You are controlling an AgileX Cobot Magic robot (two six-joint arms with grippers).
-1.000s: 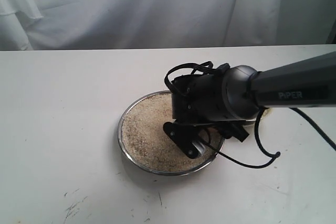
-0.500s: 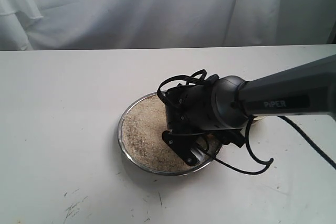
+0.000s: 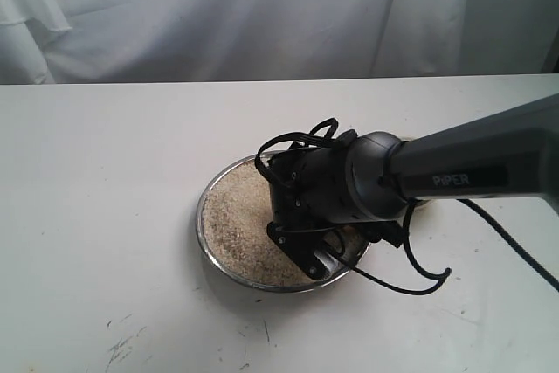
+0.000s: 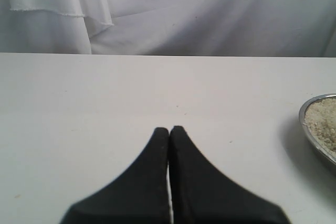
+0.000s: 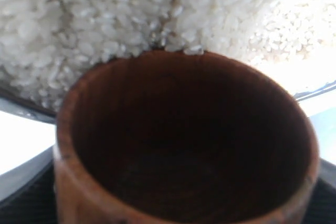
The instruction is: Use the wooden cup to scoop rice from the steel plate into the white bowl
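Observation:
The steel plate (image 3: 206, 216) lies mid-table, filled with rice (image 3: 234, 216). My right gripper (image 3: 316, 256) hangs low over the plate's right half, shut on the wooden cup (image 5: 68, 129). The cup is tipped so its rim touches the rice (image 5: 105, 19), and its dark inside holds no grains. Black fingers (image 5: 18, 205) show at the cup's sides. The white bowl is hidden behind the right arm. My left gripper (image 4: 169, 129) is shut on nothing above bare table, with the plate's rim (image 4: 311, 103) off to one side.
A white cloth backdrop (image 3: 218, 15) hangs behind the table's far edge. The right arm's black cable (image 3: 419, 281) loops over the table beside the plate. Scuff marks (image 3: 122, 342) dot the near left of the table.
The right arm has shifted left and lower over the plate, bringing the cup against the rice. The left gripper shows no earlier frame.

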